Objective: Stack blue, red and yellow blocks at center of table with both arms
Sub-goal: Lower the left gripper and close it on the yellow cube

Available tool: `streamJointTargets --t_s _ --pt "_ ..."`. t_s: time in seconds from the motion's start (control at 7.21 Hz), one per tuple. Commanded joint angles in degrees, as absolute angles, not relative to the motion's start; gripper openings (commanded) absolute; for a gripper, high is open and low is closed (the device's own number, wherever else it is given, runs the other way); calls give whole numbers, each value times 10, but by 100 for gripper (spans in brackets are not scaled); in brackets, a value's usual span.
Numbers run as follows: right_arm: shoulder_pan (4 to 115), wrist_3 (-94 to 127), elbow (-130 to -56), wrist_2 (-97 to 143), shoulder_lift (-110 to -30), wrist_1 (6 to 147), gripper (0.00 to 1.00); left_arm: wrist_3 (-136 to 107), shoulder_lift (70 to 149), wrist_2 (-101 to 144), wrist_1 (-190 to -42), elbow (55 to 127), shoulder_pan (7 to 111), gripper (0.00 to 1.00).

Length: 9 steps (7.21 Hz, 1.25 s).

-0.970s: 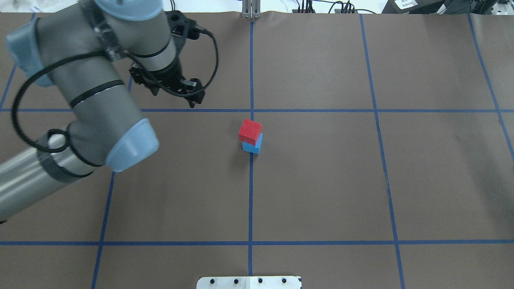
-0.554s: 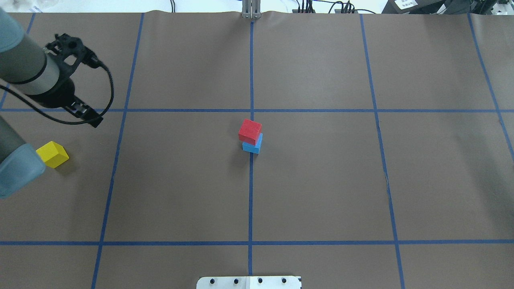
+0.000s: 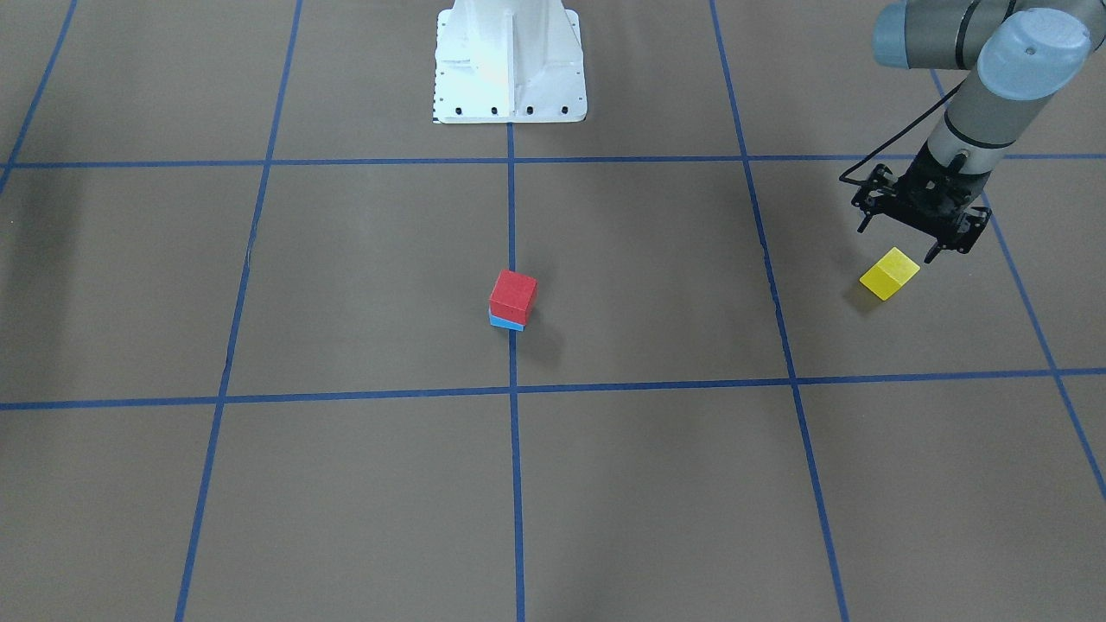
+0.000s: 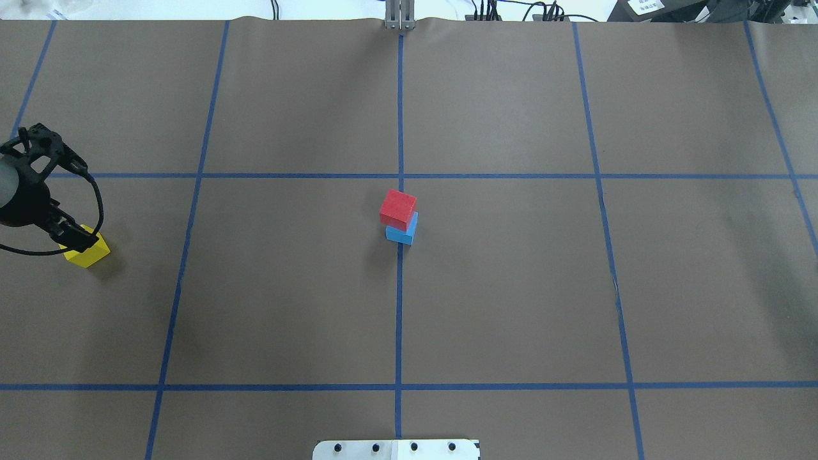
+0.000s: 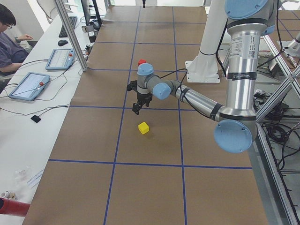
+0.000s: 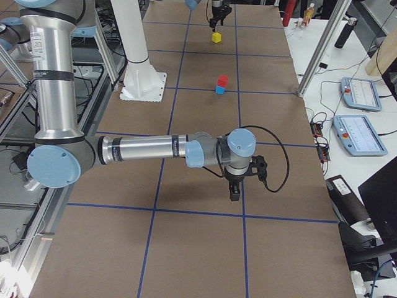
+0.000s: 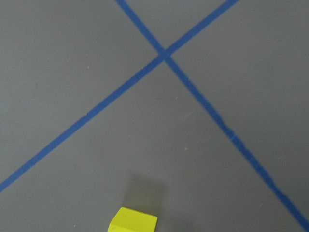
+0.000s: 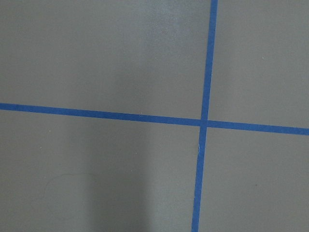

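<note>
The left fingers (image 4: 75, 237) point down, spread apart and empty. Close beneath them, not touching, the yellow block (image 3: 889, 273) sits on the table (image 4: 511, 287); the left wrist view catches only its top, at the lower edge. Well away from these fingers, at the table's middle, the red block (image 4: 398, 209) rests on the blue block (image 4: 402, 234), turned a little so the blue one shows past one side. Farther still, at the table's other end, the right fingers (image 6: 234, 194) point down near a crossing of blue tape lines (image 8: 205, 121); they are spread wide open.
</note>
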<state>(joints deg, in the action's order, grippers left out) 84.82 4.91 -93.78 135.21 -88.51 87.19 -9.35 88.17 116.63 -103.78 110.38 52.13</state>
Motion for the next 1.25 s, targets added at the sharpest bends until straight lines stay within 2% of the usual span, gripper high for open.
streamJointTargets --t_s 0.0,1.11 --pt "848 49 -938 1352 -885 872 100 -93 881 1167 -1065 1061 519 100" --pt "848 48 -937 1351 -884 872 100 -107 896 1166 -1092 999 516 100"
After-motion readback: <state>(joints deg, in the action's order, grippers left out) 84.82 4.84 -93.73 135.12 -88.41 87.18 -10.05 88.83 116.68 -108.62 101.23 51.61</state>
